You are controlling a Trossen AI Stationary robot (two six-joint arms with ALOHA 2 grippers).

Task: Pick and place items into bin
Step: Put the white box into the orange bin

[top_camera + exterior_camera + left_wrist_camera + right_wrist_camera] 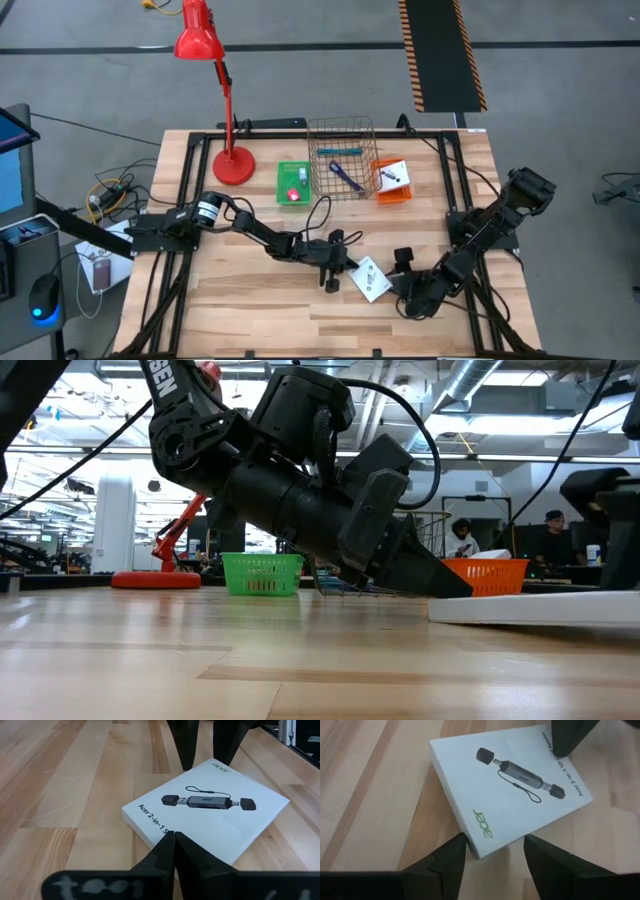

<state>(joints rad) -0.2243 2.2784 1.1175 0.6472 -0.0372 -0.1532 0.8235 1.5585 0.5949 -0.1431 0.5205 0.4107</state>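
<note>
Presently, the right gripper stands low over the table with its jaws part open, one finger on each side of the near corner of a white box; whether the fingers touch it cannot be told. The left gripper has its fingers pressed together, holding nothing, its tips at the opposite edge of the same box. The box lies flat on the table's near half, between the two arms.

The surface is a pale wooden plank table with a black frame, standing on grey floor. Beyond it, the low view shows an open workshop with ceiling ducts and two seated people far back.

Count: two white boxes, one on the table and one in the orange basket; three baskets, namely green, wire and orange; one red desk lamp.
</note>
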